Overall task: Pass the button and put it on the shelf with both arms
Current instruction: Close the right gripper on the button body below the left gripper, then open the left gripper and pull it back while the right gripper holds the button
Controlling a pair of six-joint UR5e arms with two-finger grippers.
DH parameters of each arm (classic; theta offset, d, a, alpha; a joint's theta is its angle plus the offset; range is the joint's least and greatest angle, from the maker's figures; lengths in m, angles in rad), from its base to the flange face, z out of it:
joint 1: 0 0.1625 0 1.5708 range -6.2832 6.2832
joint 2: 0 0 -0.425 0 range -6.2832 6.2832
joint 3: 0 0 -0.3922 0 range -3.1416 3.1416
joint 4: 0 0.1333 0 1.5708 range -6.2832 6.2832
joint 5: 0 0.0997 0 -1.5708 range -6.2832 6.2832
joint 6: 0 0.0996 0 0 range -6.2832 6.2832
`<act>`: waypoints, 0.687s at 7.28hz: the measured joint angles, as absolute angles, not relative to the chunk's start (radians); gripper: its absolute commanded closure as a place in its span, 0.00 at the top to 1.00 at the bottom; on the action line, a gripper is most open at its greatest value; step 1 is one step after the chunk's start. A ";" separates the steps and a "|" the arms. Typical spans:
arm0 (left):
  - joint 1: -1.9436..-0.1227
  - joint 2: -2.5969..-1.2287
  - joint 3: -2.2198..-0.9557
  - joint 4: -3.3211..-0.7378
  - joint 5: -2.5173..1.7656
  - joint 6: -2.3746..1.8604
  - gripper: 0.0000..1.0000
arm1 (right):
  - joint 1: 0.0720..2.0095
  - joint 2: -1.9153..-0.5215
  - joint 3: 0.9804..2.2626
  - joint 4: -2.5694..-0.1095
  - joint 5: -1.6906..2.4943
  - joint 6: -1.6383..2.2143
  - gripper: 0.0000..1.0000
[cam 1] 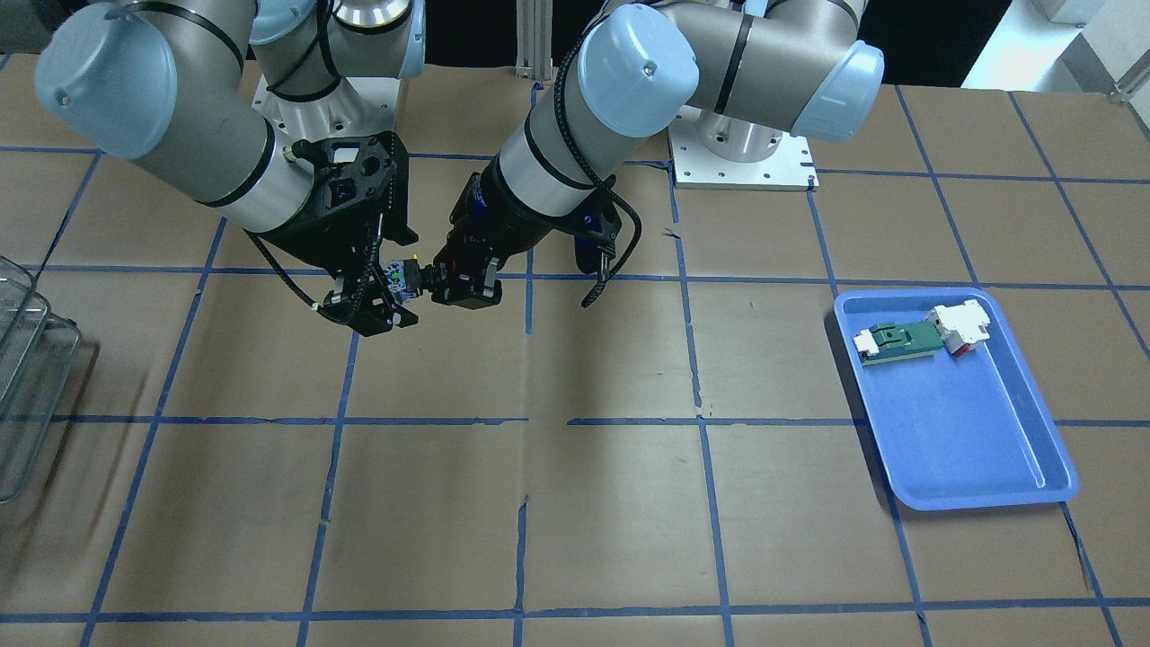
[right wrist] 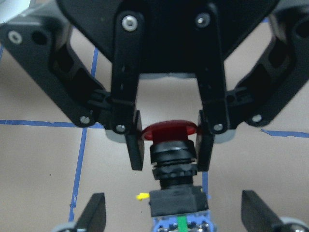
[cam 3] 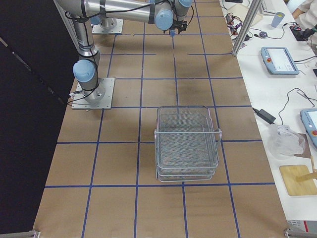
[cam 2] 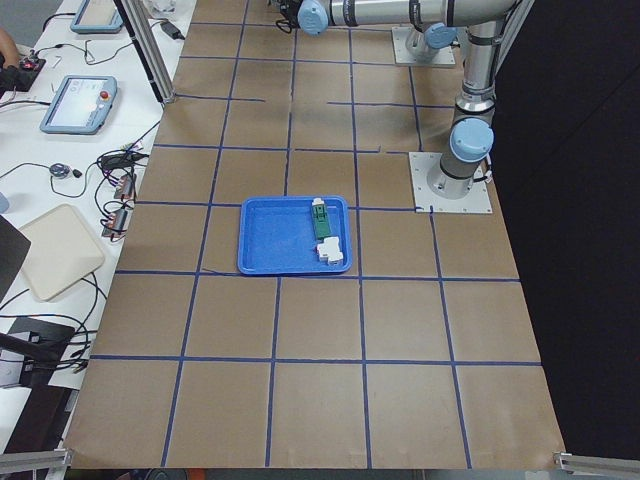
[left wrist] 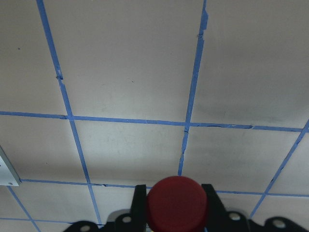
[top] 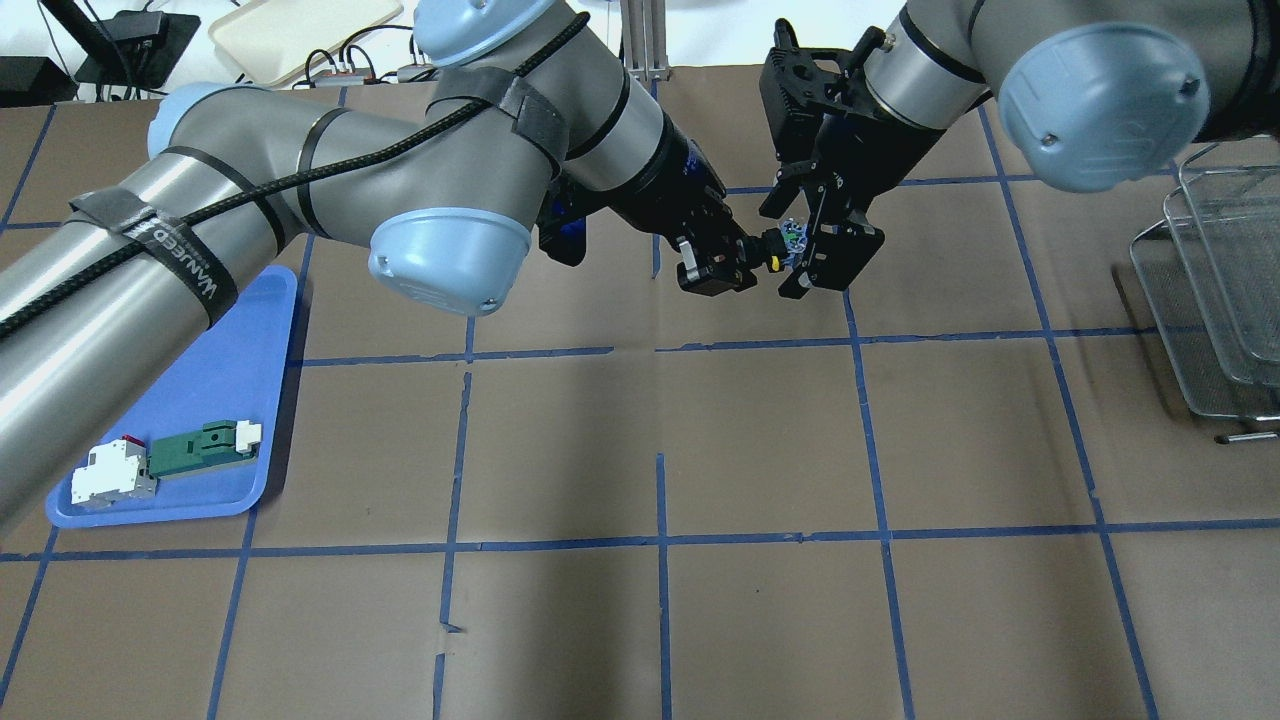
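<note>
Both arms meet above the middle of the worktop (cam 1: 575,503), hand to hand, raised off the surface. Right wrist view is the clearest: the left hand (right wrist: 170,145) faces the camera with its two fingers clamped on the sides of the red cap of the button (right wrist: 174,162). The black collar and the blue-and-silver rear block point towards the right hand (top: 826,252). Same view shows the right hand's fingers (right wrist: 95,215) spread wide on either side of the rear block, with a gap on each side and no contact. Left wrist view gives only the red cap pinched between two black fingertips, worktop far below. Overhead view shows the pose: left arm (top: 330,190) stretched across from that view's left, its hand pointing mostly down, tilted towards the right hand; right arm (top: 940,60) coming in from the upper right, its hand tilted down onto the button's rear end. Side views show the hands too small to judge. The right-end view alone shows the whole shelf (cam 3: 187,141), standing on the worktop well apart from the hands. The left-end view shows the blue tray (cam 2: 270,240) holding a green part (cam 2: 321,219) and a white block (cam 2: 331,250), touching end to end.
</note>
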State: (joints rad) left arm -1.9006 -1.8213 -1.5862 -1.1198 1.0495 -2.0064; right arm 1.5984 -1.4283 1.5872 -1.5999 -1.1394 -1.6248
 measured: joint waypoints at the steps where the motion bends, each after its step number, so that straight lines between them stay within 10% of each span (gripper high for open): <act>1: -1.901 -1.820 -1.586 -1.120 1.049 -2.006 0.00 | 1.598 -1.434 1.587 -1.599 -1.151 -1.625 0.30; 4: -1.901 -1.815 -1.586 -1.119 1.046 -2.006 0.00 | 1.598 -1.443 1.587 -1.601 -1.179 -1.626 0.03; 5: -1.901 -1.816 -1.586 -1.119 1.040 -2.006 0.34 | 1.598 -1.444 1.587 -1.602 -1.180 -1.626 0.00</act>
State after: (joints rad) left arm -1.9005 -1.8157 -1.5862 -1.1187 1.0403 -2.0065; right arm 1.5983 -1.4437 1.5871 -1.6020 -1.1804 -1.6262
